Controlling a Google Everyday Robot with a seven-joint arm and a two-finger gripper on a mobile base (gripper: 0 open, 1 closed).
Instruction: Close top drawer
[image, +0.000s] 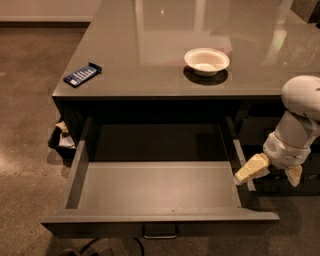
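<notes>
top drawer (160, 187) pulled full out from under table (165, 45), front running side to side, pull (160, 231) at its centre | my hand (267, 178) just outside drawer's right wall, behind the front | fingers (252, 169) spread wide, holding nothing; one at the wall, contact unclear
</notes>
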